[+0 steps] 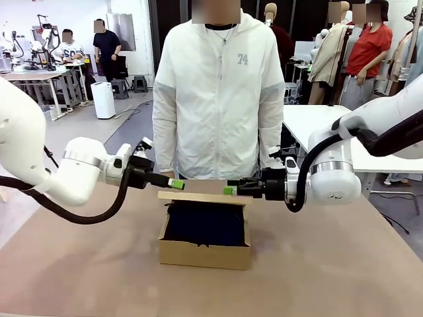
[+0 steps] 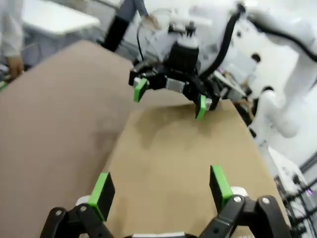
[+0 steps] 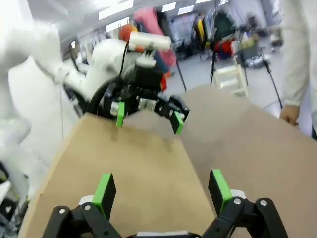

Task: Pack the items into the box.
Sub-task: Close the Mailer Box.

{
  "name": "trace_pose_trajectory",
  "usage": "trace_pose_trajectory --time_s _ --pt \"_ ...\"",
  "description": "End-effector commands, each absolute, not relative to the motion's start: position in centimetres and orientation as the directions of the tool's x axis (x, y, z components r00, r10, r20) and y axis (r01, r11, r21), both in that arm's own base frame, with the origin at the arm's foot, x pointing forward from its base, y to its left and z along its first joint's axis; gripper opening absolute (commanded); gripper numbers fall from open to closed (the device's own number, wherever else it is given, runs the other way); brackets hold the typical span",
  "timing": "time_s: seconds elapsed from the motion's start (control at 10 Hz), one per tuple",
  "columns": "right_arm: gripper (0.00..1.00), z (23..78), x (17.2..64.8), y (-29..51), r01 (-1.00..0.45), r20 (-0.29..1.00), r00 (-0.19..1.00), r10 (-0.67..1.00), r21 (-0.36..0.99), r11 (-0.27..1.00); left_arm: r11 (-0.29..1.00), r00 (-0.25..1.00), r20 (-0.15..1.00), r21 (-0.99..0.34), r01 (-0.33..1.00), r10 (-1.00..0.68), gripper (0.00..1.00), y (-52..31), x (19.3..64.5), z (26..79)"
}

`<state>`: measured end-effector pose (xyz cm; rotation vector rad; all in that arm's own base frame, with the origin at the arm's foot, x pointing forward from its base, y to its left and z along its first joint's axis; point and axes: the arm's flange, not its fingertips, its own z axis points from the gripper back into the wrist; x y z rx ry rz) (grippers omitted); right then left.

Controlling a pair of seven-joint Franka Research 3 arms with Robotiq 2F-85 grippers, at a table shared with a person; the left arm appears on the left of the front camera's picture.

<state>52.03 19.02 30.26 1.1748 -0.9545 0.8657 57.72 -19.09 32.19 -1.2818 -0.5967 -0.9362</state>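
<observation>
1. Brown cardboard box (image 1: 205,246) sits at centre frame on the table (image 1: 344,264), its hinged flap lid (image 1: 205,197) raised level along the far edge, a dark navy pouch (image 1: 206,224) lying inside.
2. Left pincer (image 1: 176,184) reaches in from the left of the frame, green pads spread apart and gripping nothing, its tip just above the flap's left end.
3. Right pincer (image 1: 229,190) comes from the right, jaws likewise wide and empty, level with the flap's right end.
4. The two pincers face each other across the flap; each wrist view shows the cardboard between its own fingers and the opposite pincer beyond.
5. A person in a white jacket (image 1: 218,92) stands behind the box at the table's far side.
</observation>
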Motion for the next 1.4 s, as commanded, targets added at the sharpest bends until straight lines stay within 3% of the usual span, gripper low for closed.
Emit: trace_pose_trajectory --time_s 0.0,0.5,0.9,1.2,1.3 --pt "1.0 30.8 51.9 19.2 -0.929 0.916 0.362 0.175 0.339 0.146 -0.052 0.495 0.781 -0.552 0.832 -0.38 1.0 -20.4 58.8 32.6" --pt "1.0 28.3 49.7 20.3 -0.954 0.901 0.292 0.319 0.252 0.163 -0.016 0.464 0.655 -0.588 0.809 -0.597 1.0 -21.6 57.5 30.4" --pt "1.0 25.9 50.0 21.1 -0.948 0.852 0.306 0.424 0.233 0.216 -0.005 0.315 0.662 -0.434 0.901 -0.681 1.0 -22.7 57.2 29.6" --pt "1.0 26.0 50.6 21.4 -0.947 0.834 0.314 0.453 0.243 0.207 0.007 0.251 0.588 -0.386 0.923 -0.769 1.0 -23.3 56.1 28.9" --pt "1.0 26.1 50.8 21.5 -0.946 0.831 0.32 0.455 0.255 0.2 0.07 0.26 0.562 -0.337 0.939 -0.785 1.0 -23.4 55.8 28.7"
